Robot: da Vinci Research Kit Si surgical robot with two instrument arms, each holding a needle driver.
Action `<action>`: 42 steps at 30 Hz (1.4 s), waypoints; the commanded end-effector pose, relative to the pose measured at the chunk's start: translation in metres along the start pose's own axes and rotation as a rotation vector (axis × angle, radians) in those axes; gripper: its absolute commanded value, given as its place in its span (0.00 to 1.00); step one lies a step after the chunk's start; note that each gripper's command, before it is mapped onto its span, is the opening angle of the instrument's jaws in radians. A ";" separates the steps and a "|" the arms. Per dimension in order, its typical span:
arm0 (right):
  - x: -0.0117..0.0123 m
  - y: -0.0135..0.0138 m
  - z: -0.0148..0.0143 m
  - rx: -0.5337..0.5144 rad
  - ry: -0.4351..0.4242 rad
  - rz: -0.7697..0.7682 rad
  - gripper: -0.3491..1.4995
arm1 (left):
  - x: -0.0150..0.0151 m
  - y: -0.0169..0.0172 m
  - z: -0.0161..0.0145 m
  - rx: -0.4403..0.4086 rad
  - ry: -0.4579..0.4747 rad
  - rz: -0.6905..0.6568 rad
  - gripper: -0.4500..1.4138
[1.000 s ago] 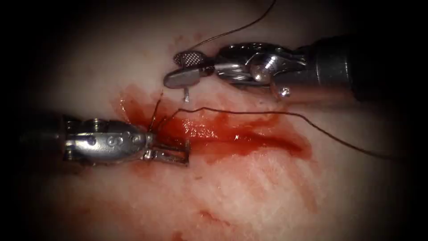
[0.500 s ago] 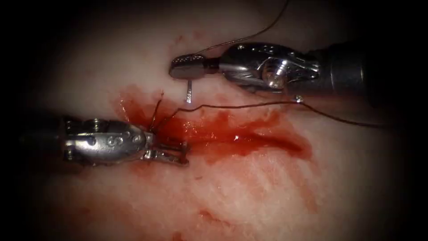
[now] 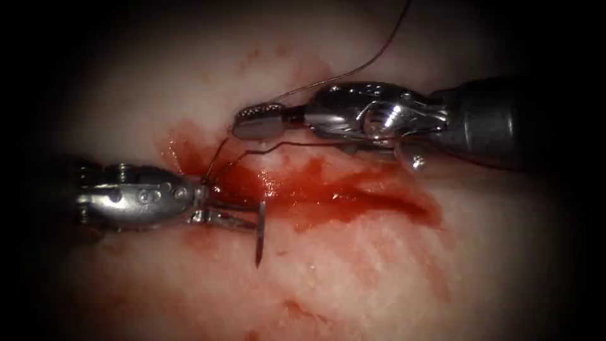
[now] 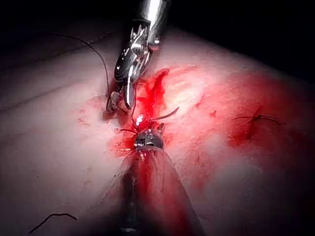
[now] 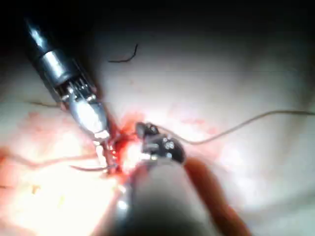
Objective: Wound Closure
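Wet glistening tissue (image 3: pixel 353 265), left hand (image 3: pixel 243 216) gripping slim steel needle (image 3: pixel 260 237)

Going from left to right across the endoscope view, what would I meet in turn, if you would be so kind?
Left arm's tool, shut on the needle → needle, its point hanging free below the cut → right arm's tool, above the cut → right arm's shaft.

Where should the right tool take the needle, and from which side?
Probably mid-shaft, below the left tool and above the tip. The needle is clamped near its upper end by the left tool, looks nearly straight, point down, not in the tissue, by the cut's left end. Come from the picture's right: the left tool blocks the other side.
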 end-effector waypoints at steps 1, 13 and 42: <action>0.0000 0.0013 -0.0009 -0.027 0.016 -0.004 0.75 | 0.0006 0.0001 0.0005 -0.006 0.021 0.050 0.41; -0.0014 0.0026 -0.0044 -0.058 0.063 0.006 0.77 | 0.0029 0.0020 0.0013 0.027 0.111 0.274 0.51; -0.0045 -0.0006 -0.0072 0.005 0.048 0.041 0.73 | 0.0072 0.0071 0.0022 -0.129 0.221 -0.106 0.00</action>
